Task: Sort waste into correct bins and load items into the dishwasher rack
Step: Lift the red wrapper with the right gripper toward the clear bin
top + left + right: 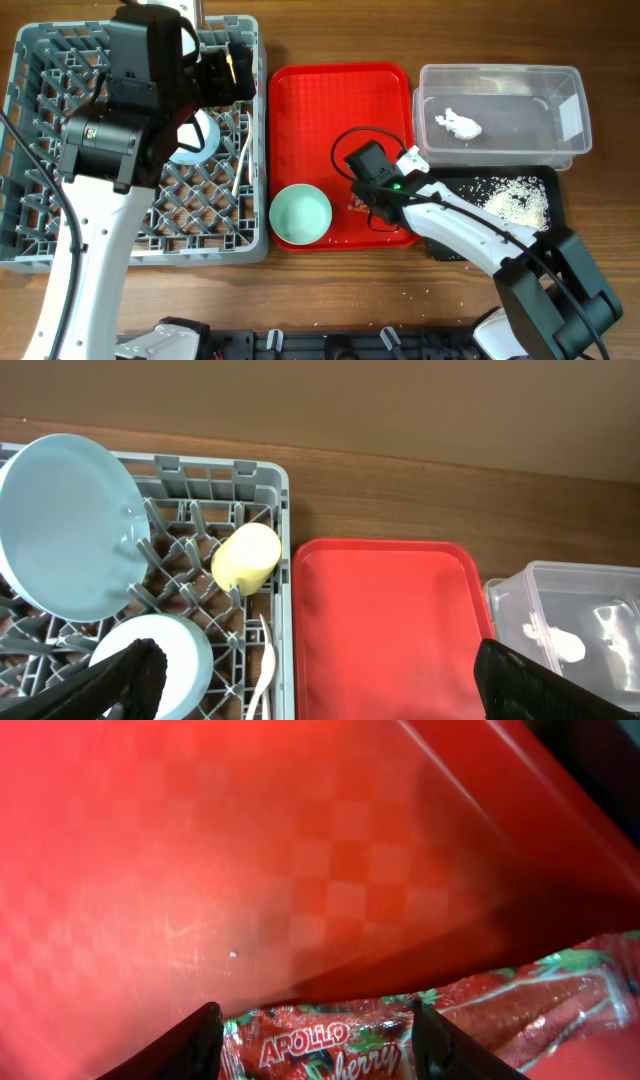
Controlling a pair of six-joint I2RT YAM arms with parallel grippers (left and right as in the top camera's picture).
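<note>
The right gripper (320, 1042) reads as moderately spread. Its two dark fingers (190, 1045) stand apart, low over the floor of the red tray (250, 850). The red wrapper (400, 1025), printed "APOLLO" and "cherry", lies flat on the tray between those fingers and runs on past the right-hand one. I cannot tell whether either pad touches the foil. In the overhead view this spot is toward the tray's near right corner, mostly hidden under the wrist.

The left gripper (315, 660) is wide, with nothing between its fingers. It hangs above the dishwasher rack (40, 240), which stands just left of the red tray.

In the rack:
- The light blue plate (65, 525) stands on edge, tilted, well away from the tray.
- The yellow cup (246, 557) lies tilted among the pegs, near the rack wall that faces the tray.
- The light blue bowl (160, 655) sits nearer to me than the cup.
- A white utensil (262, 670) lies along the tray-side wall. I cannot tell whether it is a spoon or a fork.

The mint-green bowl (300, 214) sits upright at the tray's near left corner, overlapping its rim.

Right of the tray, the clear tub (500, 78) holds the white napkin (458, 124). The black tray (470, 245) lies in front of the tub and carries rice-like crumbs (515, 198).

All of this rests on a wooden table (300, 300). The left wrist view shows a plain brown wall beyond it.
</note>
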